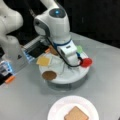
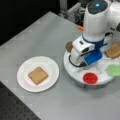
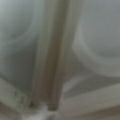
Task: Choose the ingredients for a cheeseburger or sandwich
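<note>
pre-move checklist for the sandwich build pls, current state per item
1. Base on plate: ok. One toast square lies flat on the white plate, nothing stacked on it.
2. Patty available: ok. The dark round patty sits uncovered on the round tray, near its edge.
3. Cheese available: ok. The yellow cheese square lies on the tray beside the patty.
4. Second toast: ok. The second toast square is on the tray at a front view's right.
5. Distractors apart: ok. The red disc and green piece lie clear of the other pieces.
6. Gripper: cannot tell. The arm's wrist is low over the tray centre and hides the fingers.
</note>
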Robot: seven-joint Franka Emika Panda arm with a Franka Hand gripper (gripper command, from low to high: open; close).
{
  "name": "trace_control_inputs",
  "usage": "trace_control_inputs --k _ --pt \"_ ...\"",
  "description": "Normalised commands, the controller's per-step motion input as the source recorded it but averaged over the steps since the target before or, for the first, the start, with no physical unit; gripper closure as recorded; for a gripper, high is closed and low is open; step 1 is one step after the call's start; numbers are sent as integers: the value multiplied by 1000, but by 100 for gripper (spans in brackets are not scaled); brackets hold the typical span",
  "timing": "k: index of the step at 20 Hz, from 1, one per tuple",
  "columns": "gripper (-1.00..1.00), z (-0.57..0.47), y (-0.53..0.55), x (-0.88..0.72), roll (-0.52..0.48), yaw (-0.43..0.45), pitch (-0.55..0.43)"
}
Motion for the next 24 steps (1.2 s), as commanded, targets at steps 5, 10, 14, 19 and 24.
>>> trace_control_inputs --k 5,10,14,19,24 --pt "-100 -115 374 570 49 216 170" --pt "-100 -112 376 553 44 176 170" --pt "-100 -87 373 531 -8 62 205" --pt "-100 -36 422 465 -80 -72 216" --pt "-100 24 487 377 -151 -172 196"
